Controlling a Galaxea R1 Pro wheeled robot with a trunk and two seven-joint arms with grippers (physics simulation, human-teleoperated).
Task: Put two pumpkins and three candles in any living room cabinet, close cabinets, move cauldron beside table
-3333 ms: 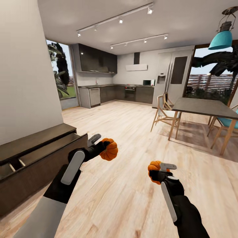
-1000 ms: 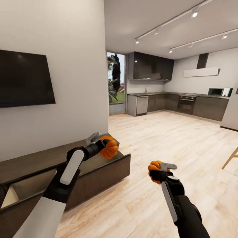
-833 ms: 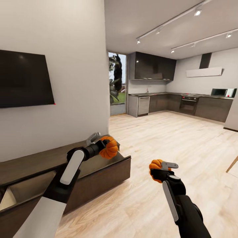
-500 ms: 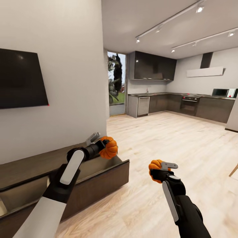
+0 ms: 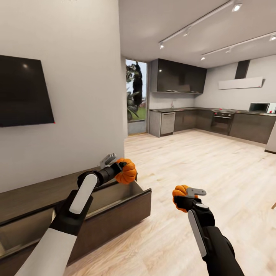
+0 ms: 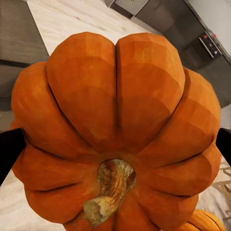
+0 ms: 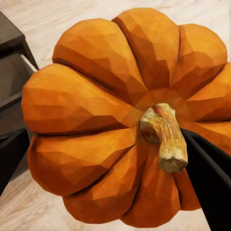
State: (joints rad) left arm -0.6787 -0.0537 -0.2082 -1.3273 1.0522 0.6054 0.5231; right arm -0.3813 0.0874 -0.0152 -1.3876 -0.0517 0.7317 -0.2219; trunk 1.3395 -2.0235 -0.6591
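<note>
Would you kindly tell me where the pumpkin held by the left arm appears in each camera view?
Head view: left pumpkin, left of centre, above the open drawer.
Left wrist view: it is close up, stem toward the camera.
Right wrist view: I cannot identify it there.
Shared landmark: the dark cabinet, also.

The left gripper holds one pumpkin above the open cabinet; the right gripper holds another pumpkin.

white wall, wall television, wood floor
</note>
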